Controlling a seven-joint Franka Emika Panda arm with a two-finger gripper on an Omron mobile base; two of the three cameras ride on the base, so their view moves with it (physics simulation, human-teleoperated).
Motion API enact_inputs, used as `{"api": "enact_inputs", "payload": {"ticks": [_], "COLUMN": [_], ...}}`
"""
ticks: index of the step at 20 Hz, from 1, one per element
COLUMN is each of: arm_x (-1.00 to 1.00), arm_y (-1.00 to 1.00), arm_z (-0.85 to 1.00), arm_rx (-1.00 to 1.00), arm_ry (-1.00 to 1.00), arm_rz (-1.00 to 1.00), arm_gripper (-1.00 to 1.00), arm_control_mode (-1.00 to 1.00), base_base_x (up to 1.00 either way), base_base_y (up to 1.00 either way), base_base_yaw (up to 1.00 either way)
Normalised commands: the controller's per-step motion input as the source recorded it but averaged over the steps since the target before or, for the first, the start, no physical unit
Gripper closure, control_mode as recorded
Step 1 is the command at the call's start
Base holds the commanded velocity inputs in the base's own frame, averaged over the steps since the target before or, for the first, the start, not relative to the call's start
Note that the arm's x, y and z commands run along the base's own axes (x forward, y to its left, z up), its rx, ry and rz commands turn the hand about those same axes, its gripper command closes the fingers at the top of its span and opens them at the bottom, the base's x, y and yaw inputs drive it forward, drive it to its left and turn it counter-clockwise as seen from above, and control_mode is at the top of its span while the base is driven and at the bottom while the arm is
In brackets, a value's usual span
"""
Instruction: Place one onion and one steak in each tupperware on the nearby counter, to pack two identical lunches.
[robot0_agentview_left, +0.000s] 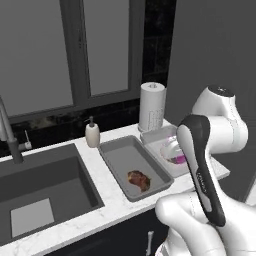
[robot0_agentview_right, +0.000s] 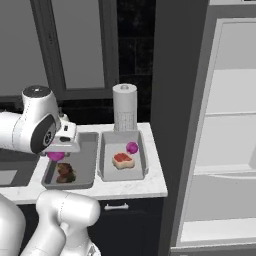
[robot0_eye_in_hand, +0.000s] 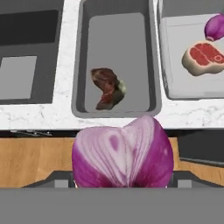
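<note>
The pincer (robot0_eye_in_hand: 122, 186) is closed around a purple onion (robot0_eye_in_hand: 122, 153), carried in the air short of the counter (robot0_eye_in_hand: 70, 114) edge, at about 6 o'clock from the left tupperware (robot0_eye_in_hand: 83, 65) in the hand view. In the right base view the same onion (robot0_agentview_right: 55, 156) peeks out under the hand, over that tray's left rim.

Progress, judged from what lies where: the right tupperware (robot0_agentview_right: 141, 162) already holds a pale red steak (robot0_agentview_right: 123, 160) and a second onion (robot0_agentview_right: 132, 147) at the steak's 1 o'clock, so that lunch looks packed. The left tray holds only a darker steak (robot0_eye_in_hand: 107, 87), near its 6 o'clock end. What remains is setting the carried onion into the left tray.

Count: two tupperware, two steaks, two onions. Beyond the trays stand one paper-towel roll (robot0_agentview_left: 152, 106) and one soap bottle (robot0_agentview_left: 92, 133), beside the sink (robot0_agentview_left: 45, 185).
</note>
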Motion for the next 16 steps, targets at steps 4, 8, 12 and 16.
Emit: {"api": "enact_inputs", "payload": {"ticks": [4, 8, 12, 16], "arm_x": [1.00, 1.00, 1.00, 0.65], "arm_y": [0.67, 0.58, 0.28, 0.10], "arm_z": [-1.00, -1.00, -0.42, 0.02], "arm_rx": [0.05, 0.03, -0.01, -0.06], "arm_ry": [0.07, 0.01, 0.00, 0.07], "arm_rz": [0.00, 0.00, 0.00, 0.00], "arm_gripper": [1.00, 1.00, 1.00, 1.00], "arm_control_mode": [-1.00, -1.00, -1.00, -1.00], "base_base_x": [0.00, 0.00, 0.00, 0.00], "base_base_y": [0.00, 0.00, 0.00, 0.00], "base_base_yaw": [0.00, 0.00, 0.00, 0.00]}}
